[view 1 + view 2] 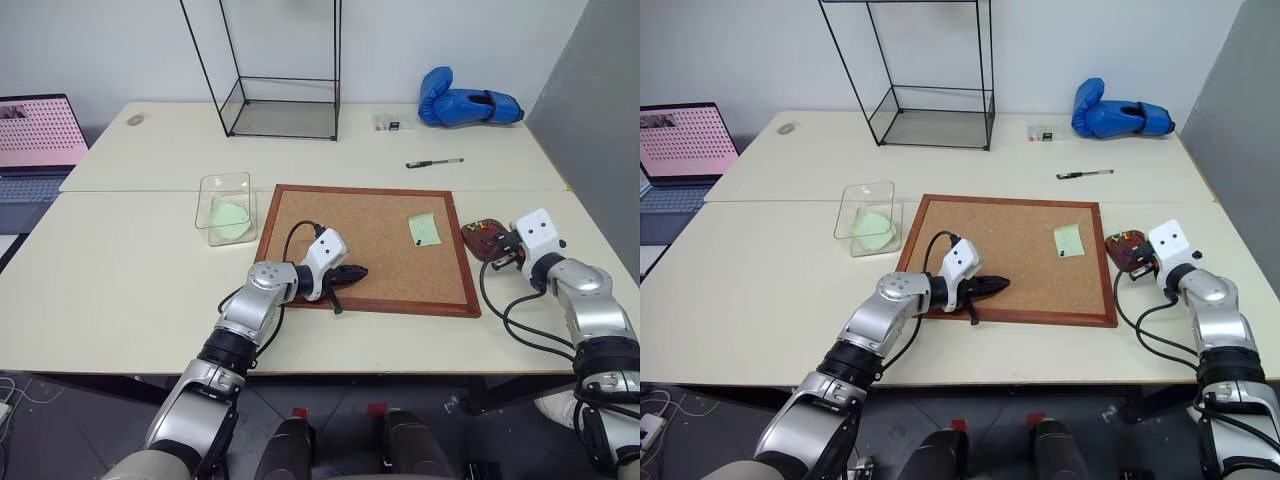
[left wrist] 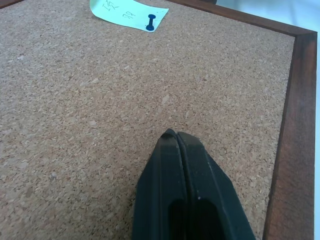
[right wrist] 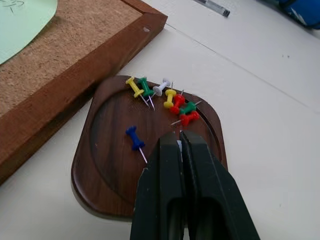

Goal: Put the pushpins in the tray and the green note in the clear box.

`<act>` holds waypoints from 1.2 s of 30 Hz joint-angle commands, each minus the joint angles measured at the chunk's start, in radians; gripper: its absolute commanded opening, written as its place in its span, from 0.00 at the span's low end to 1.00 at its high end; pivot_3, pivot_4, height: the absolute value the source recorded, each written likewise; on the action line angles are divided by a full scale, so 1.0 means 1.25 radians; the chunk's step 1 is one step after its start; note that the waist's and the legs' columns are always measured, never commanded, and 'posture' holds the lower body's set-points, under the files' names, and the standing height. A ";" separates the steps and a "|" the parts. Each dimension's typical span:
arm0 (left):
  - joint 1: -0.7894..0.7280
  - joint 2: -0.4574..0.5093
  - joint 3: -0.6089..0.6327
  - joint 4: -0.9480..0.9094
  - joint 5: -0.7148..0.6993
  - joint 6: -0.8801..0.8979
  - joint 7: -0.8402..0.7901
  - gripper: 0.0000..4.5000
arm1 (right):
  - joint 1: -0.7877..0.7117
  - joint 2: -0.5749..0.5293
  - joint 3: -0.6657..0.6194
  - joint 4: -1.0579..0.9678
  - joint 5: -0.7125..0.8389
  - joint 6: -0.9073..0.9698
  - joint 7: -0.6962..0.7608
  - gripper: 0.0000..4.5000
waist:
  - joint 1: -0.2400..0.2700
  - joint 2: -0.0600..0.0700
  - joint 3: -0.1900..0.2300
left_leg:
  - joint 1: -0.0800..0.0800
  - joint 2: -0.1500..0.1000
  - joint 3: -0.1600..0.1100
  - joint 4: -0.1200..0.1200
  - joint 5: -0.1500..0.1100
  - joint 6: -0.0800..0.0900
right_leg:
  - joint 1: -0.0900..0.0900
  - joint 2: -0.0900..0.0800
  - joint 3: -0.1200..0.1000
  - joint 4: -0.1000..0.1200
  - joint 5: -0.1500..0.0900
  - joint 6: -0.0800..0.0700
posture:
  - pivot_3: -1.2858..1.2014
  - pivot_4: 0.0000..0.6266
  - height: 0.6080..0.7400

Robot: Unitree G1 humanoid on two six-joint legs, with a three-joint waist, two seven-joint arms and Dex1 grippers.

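Closest to you, the left gripper [image 1: 352, 272] rests with its fingers pressed together and empty, low over the corkboard [image 1: 300, 235] near that board's front edge. Your right gripper [image 3: 180, 137] is closed on a small pale pushpin, hanging just above the tray [image 3: 107, 175], which sits on the table touching or nearly touching the board's right edge.

Several pushpins [image 3: 172, 100] already lie in the tray: yellow, green, white and red ones bunched at its far side, and a blue pin [image 3: 134, 138] apart from them, nearer the fingers. On the board, toward its right side, the green note [image 1: 424, 229] is held by one dark pushpin [image 2: 151, 19] at its lower edge. A green sheet seems to lie inside the clear box [image 1: 226, 208] off the board's left edge, though through the plastic you cannot be sure what it is.

You look to be about to release a pin at the tray. Next, the last pin needs pulling, so open the jaws, close on its small head and draw it straight out; only then can the thin note be lifted and carried across to the box.
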 commanded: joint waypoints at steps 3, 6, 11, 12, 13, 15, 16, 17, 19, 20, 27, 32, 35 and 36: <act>0.022 0.002 -0.029 0.024 0.033 0.018 0.003 0.00 | -0.021 -0.010 -0.006 0.013 -0.012 -0.018 -0.010 0.15 | 0.000 0.000 0.000 | 0.000 0.000 0.000 0.000 0.000 0.000 | 0.000 0.000 0.000 0.000 0.000 0.000 | 0.52 0.24 1.00; 0.022 0.003 -0.029 0.024 0.033 0.017 0.004 0.00 | -0.022 -0.008 -0.012 0.014 -0.013 -0.020 -0.014 0.27 | 0.000 0.000 0.000 | 0.000 0.000 0.000 0.000 0.000 0.000 | 0.000 0.000 0.000 0.000 0.000 0.000 | 0.52 0.24 1.00; 0.022 0.003 -0.030 0.024 0.034 0.015 0.004 0.00 | -0.020 -0.008 -0.023 0.005 -0.004 -0.016 -0.016 0.48 | 0.000 0.000 0.000 | 0.000 0.000 0.000 0.000 0.000 0.000 | 0.000 0.000 0.000 0.000 0.000 0.000 | 0.52 0.24 1.00; 0.022 0.003 -0.030 0.024 0.034 0.014 0.004 0.00 | -0.020 -0.009 -0.027 0.000 0.000 -0.013 -0.016 0.53 | 0.000 0.000 0.000 | 0.000 0.000 0.000 0.000 0.000 0.000 | 0.000 0.000 0.000 0.000 0.000 0.000 | 0.52 0.24 1.00; 0.022 0.002 -0.030 0.024 0.034 0.014 0.004 0.00 | -0.022 -0.008 -0.037 -0.009 0.011 -0.008 -0.016 0.56 | 0.000 0.000 0.000 | 0.000 0.000 0.000 0.000 0.000 0.000 | 0.000 0.000 0.000 0.000 0.000 0.000 | 0.52 0.24 1.00; 0.023 0.003 -0.030 0.024 0.034 0.014 0.005 0.00 | -0.026 -0.008 -0.055 -0.026 0.032 0.000 -0.012 0.66 | 0.000 0.000 0.000 | 0.000 0.000 0.000 0.000 0.000 0.000 | 0.000 0.000 0.000 0.000 0.000 0.000 | 0.52 0.24 1.00; 0.023 0.003 -0.030 0.023 0.034 0.014 0.005 0.00 | -0.029 -0.004 -0.071 -0.036 0.048 0.011 -0.016 0.70 | 0.000 0.000 0.000 | 0.000 0.000 0.000 0.000 0.000 0.000 | 0.000 0.000 0.000 0.000 0.000 0.000 | 0.52 0.24 1.00; 0.024 0.002 -0.029 0.023 0.034 0.014 0.006 0.00 | -0.032 -0.003 -0.084 -0.044 0.060 0.018 -0.020 0.70 | 0.000 0.000 0.000 | 0.000 0.000 0.000 0.000 0.000 0.000 | 0.000 0.000 0.000 0.000 0.000 0.000 | 0.52 0.24 1.00; 0.024 0.002 -0.029 0.023 0.034 0.014 0.006 0.00 | -0.035 -0.002 -0.100 -0.057 0.077 0.031 -0.024 0.70 | 0.000 0.000 0.000 | 0.000 0.000 0.000 0.000 0.000 0.000 | 0.000 0.000 0.000 0.000 0.000 0.000 | 0.52 0.24 1.00; 0.024 0.002 -0.028 0.023 0.032 0.015 0.007 0.00 | -0.034 0.000 -0.113 -0.075 0.095 0.047 -0.022 0.70 | 0.000 0.000 0.000 | 0.000 0.000 0.000 0.000 0.000 0.000 | 0.000 0.000 0.000 0.000 0.000 0.000 | 0.52 0.24 1.00; 0.027 0.004 -0.026 0.018 0.029 0.017 0.006 0.00 | 0.013 0.022 -0.120 -0.218 0.180 0.127 0.042 0.70 | 0.000 0.000 0.000 | 0.000 0.000 0.000 0.000 0.000 0.000 | 0.000 0.000 0.000 0.000 0.000 0.000 | 0.52 0.24 1.00; 0.029 0.005 -0.025 0.018 0.029 0.017 0.007 0.00 | 0.074 0.085 -0.030 -0.335 0.188 0.142 0.085 0.70 | 0.000 0.000 0.000 | 0.000 0.000 -0.001 0.000 0.000 0.000 | 0.000 0.000 0.000 0.000 0.000 0.000 | 0.52 0.24 1.00; 0.029 0.005 -0.024 0.017 0.028 0.017 0.010 0.00 | 0.094 0.132 0.015 -0.363 0.178 0.145 0.081 0.70 | 0.000 0.000 0.000 | 0.000 0.000 0.000 0.000 0.000 0.000 | 0.000 0.000 0.000 0.000 0.000 0.000 | 0.52 0.24 1.00; 0.029 0.005 -0.023 0.018 0.028 0.017 0.011 0.00 | 0.096 0.145 0.022 -0.364 0.177 0.146 0.077 0.70 | 0.000 0.000 0.000 | 0.000 0.000 0.000 0.000 0.000 0.000 | 0.000 0.000 0.000 0.000 0.000 0.000 | 0.52 0.24 1.00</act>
